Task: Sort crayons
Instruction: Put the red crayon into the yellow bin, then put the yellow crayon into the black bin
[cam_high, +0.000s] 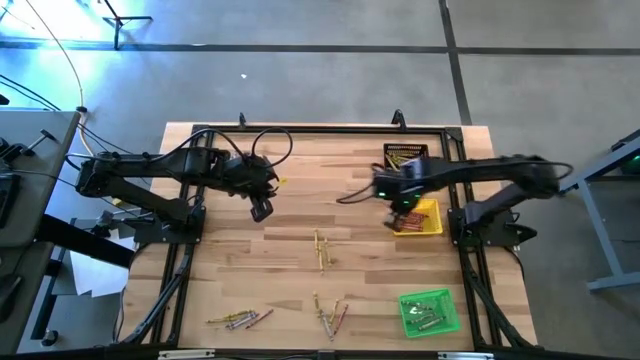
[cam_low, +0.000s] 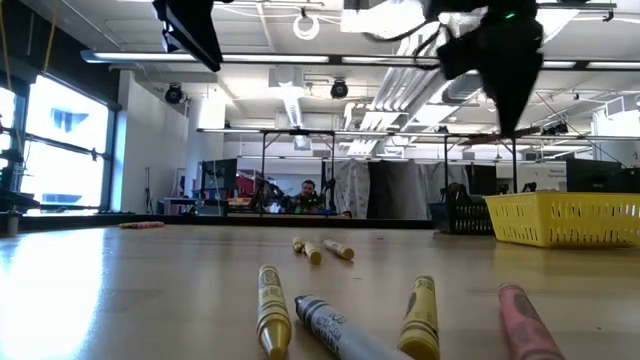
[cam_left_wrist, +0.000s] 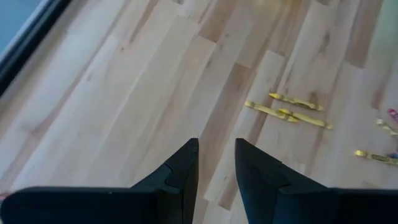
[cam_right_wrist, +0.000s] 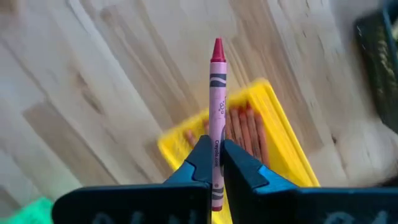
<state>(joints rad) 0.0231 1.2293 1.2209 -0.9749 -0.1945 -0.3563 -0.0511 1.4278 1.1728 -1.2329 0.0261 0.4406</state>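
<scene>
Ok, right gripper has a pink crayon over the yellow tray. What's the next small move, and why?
Probably lower a little and open the right gripper. It is shut on the pink crayon, which sits directly above the yellow tray, where similar reddish crayons already lie. The left gripper waits open over bare table.

The whole table (cam_high: 330, 240) is covered from directly overhead by the high view, with both arms included. The low view is set at table-top level and is faced across the boards into the room behind; crayons (cam_low: 272, 310) are seen very near its lens. Each wrist view is carried close above the table, aimed past its own jaws. The yellow tray (cam_high: 420, 218) is shared by the high, low (cam_low: 565, 220) and right wrist (cam_right_wrist: 286, 143) views.
</scene>
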